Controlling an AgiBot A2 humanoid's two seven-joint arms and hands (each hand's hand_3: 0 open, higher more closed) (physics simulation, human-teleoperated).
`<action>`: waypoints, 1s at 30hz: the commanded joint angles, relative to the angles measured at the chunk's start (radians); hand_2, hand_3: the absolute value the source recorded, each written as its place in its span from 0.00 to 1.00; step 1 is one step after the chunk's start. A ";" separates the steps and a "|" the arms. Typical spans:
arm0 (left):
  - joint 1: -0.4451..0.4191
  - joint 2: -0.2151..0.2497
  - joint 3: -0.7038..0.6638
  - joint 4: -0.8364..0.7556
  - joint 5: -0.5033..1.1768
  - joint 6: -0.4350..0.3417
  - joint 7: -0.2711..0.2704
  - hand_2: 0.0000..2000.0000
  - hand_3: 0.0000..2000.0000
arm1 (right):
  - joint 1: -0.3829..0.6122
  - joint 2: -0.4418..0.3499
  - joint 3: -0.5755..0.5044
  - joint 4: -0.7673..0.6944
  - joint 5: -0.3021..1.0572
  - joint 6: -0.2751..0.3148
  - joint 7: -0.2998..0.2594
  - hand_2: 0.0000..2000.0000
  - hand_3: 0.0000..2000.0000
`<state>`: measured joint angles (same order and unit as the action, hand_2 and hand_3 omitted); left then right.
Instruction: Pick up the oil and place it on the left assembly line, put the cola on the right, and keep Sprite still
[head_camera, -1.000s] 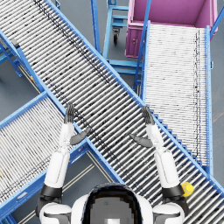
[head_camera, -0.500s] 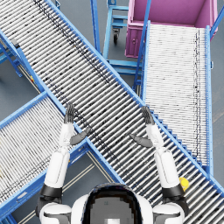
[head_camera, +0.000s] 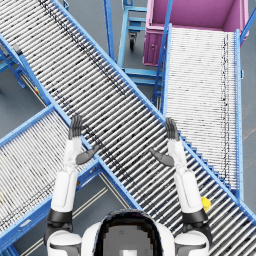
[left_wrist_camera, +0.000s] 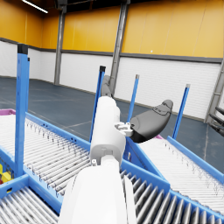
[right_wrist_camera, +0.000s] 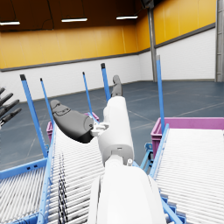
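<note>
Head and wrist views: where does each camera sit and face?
Head view: on the head, steeply down on conveyors; shows left hand, right hand.
Left wrist view: left forearm, looking along it; left hand.
Right wrist view: right forearm, looking along it; right hand.
Shared: head and right wrist views show the pink bin.

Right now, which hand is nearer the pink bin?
Right. The right hand is over the diagonal conveyor's edge nearest the pink bin; the left hand over its opposite edge.
</note>
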<state>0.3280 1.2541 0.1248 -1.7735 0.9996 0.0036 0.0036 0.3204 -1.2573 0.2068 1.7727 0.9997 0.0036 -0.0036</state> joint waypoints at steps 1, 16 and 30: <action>0.024 0.010 -0.045 -0.012 0.000 -0.001 -0.001 0.00 0.00 | 0.029 -0.017 -0.015 0.005 0.000 -0.001 0.001 0.00 0.00; 0.071 0.051 -0.135 -0.008 0.000 -0.004 -0.004 0.00 0.00 | 0.075 -0.073 -0.119 0.024 0.000 -0.004 0.004 0.00 0.00; 0.150 0.070 -0.216 -0.032 0.265 -0.004 -0.004 0.00 0.00 | 0.131 -0.106 -0.210 0.055 0.265 -0.004 0.004 0.00 0.00</action>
<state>0.4495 1.3270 -0.0762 -1.7957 1.3095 0.0000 0.0000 0.4298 -1.3627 0.0101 1.8179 1.3097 0.0000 0.0000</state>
